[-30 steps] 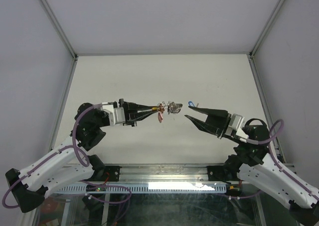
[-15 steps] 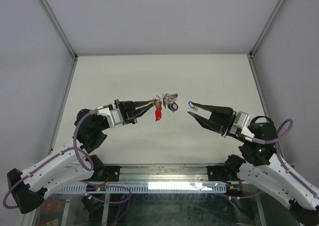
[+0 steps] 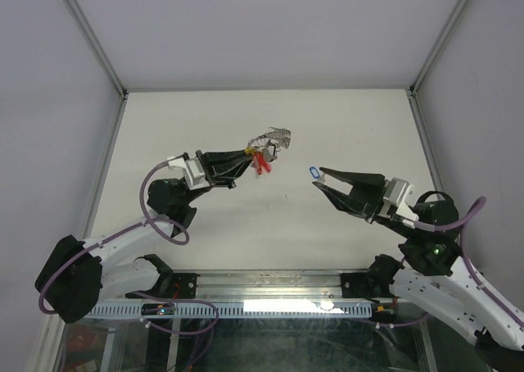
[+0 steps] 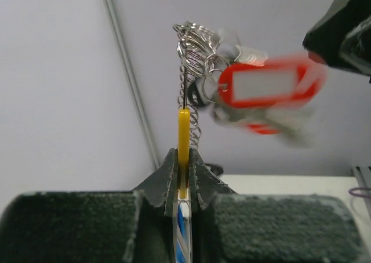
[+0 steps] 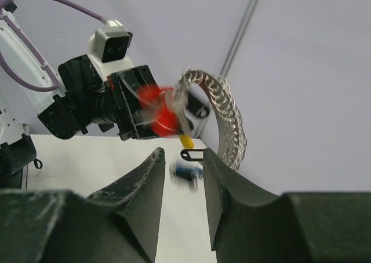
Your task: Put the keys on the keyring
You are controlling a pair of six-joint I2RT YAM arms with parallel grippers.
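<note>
- Shows the left fingers raised above the worktop, clenched tight on a yellow key tag seen edge-on in the left wrist view.
- Finds the keyring, a ribbed silvery coil, rising past the fingertips right beside that tag, held well clear of the worktop.
- Catches red-tagged keys hanging on the coil, blurred in both wrist views.
- Places a blue-tagged key just at the tips of the right fingers; cannot tell whether touching or apart.
- Shows those right fingers released, parted with a clear gap between them, pointing toward the keyring, near it but apart.
</note>
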